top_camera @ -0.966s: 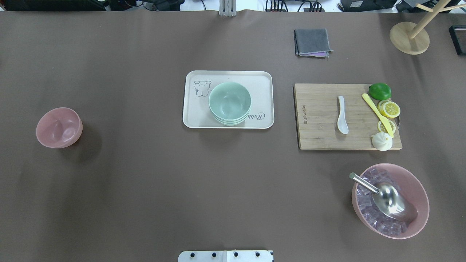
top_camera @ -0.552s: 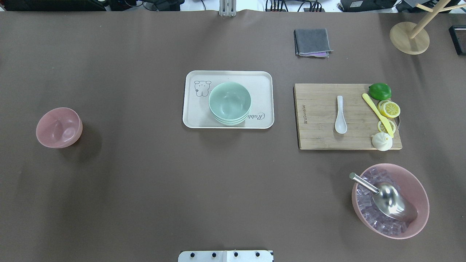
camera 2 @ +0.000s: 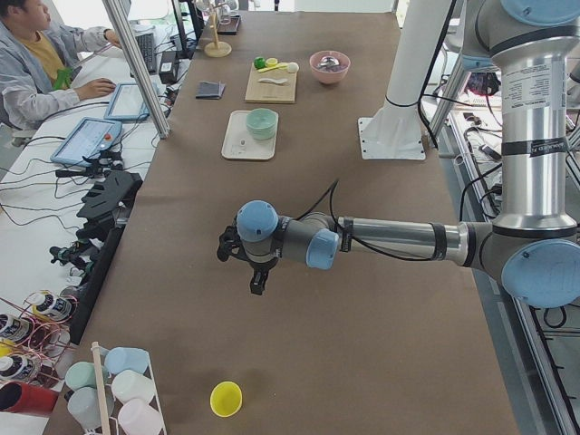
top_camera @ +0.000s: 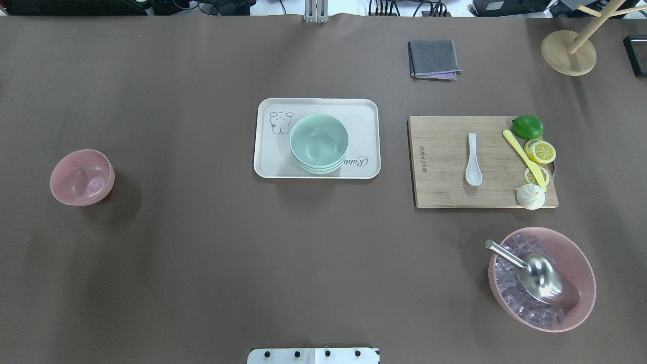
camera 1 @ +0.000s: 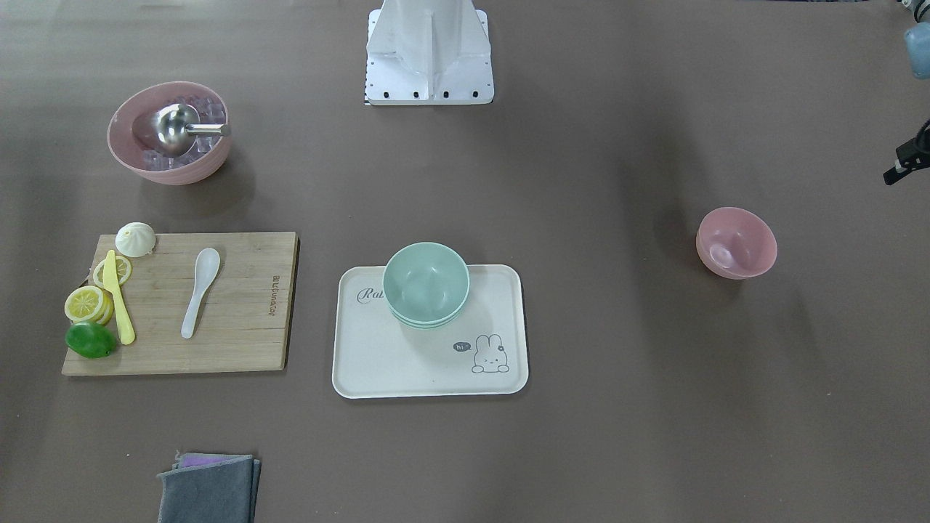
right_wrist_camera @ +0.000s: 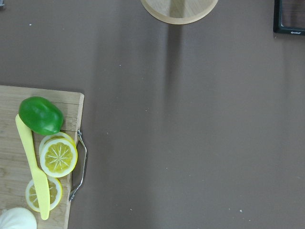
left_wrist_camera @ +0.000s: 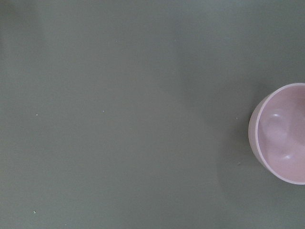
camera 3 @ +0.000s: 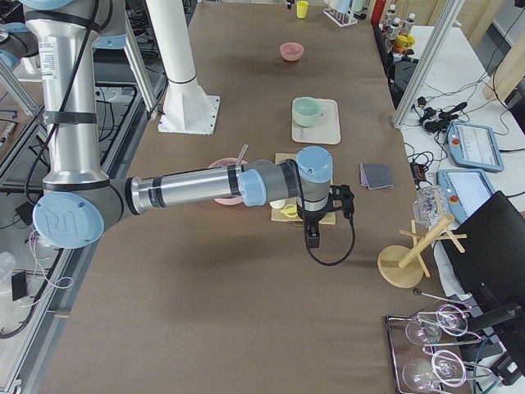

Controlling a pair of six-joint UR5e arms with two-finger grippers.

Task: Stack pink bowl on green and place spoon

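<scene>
Two grippers hang above the table; I cannot tell if they are open or closed. The left gripper [camera 2: 257, 279] is off to one side of the pink bowl [top_camera: 82, 177], which sits alone at the middle left of the overhead view. The green bowl [top_camera: 319, 141] sits on the tray [top_camera: 313, 106] in the middle. The white spoon [top_camera: 473, 159] lies on the board [top_camera: 440, 192] right of the tray, and the right gripper [camera 3: 312, 236] hangs beside that board.

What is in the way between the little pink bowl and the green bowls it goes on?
Nothing that shows. The small pink bowl sits alone, and only bare brown table lies between it and the green bowls on the tray. The cutting board is on the tray's other side.
</scene>
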